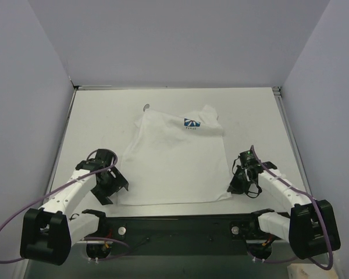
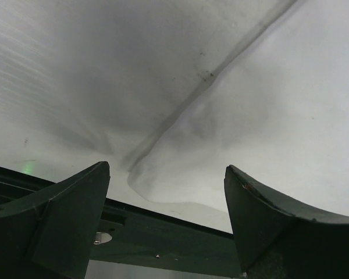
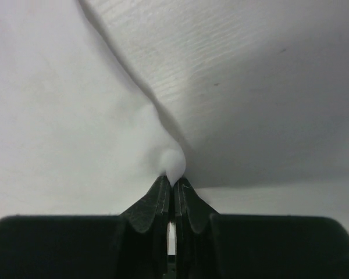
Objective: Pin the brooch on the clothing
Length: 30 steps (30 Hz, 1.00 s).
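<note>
While the right gripper (image 3: 173,181) pinches the near right corner of the T-shirt (image 1: 174,163), the left gripper (image 2: 167,168) gapes open, the near left corner at its 12 o'clock.

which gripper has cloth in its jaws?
The right gripper, shut on the near corner of the T-shirt. The left gripper stands open, nothing pinched.
</note>
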Each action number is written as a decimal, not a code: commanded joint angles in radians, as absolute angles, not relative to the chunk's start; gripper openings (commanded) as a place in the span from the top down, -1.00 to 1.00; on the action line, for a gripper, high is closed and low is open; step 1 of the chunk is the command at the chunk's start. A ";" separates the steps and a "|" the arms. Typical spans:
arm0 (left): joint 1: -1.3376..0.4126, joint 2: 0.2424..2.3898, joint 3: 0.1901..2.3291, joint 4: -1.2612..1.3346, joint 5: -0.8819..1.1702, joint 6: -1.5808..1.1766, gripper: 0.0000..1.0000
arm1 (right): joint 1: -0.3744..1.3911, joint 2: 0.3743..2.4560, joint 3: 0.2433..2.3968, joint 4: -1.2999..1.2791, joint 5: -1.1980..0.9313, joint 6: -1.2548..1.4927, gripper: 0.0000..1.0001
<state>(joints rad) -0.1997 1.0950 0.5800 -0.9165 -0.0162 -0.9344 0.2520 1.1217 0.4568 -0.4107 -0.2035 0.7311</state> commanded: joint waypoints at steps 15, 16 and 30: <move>-0.259 0.976 0.370 -0.703 0.146 -0.969 -0.25 | 0.097 1.137 0.477 -0.405 -0.290 0.647 1.00; -0.262 0.979 0.364 -0.690 0.150 -0.968 -0.08 | 0.097 1.138 0.477 -0.405 -0.293 0.646 1.00; -0.264 0.988 0.506 -0.680 0.129 -0.881 1.00 | 0.095 1.100 0.544 -0.407 -0.328 0.586 1.00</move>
